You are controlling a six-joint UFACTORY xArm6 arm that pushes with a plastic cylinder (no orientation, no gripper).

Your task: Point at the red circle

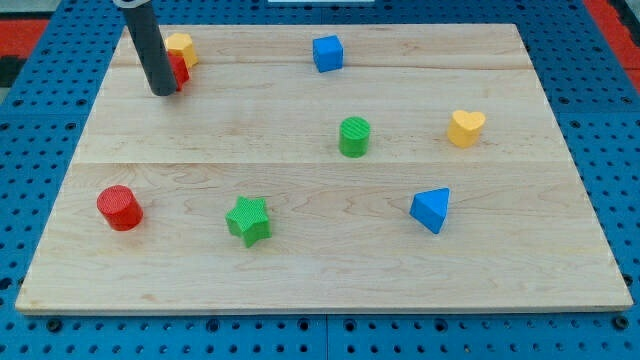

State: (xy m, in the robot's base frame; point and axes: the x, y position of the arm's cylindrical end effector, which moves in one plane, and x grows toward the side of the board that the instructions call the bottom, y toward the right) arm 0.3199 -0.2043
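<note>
No gripper here, just the rod. My tip (163,92) sits far left, touching a red block (180,69) beside the yellow one (181,46). The red circle (119,207) is near left on the bench (330,270). I'd slide straight toward it and stop just short, no bump.

I see a pale wooden surface (300,290) lying on a blue perforated base (40,120), with red patches (30,25) in the view's top corners.

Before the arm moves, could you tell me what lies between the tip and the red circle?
In the camera view, only bare board lies between my tip and the red circle.
</note>
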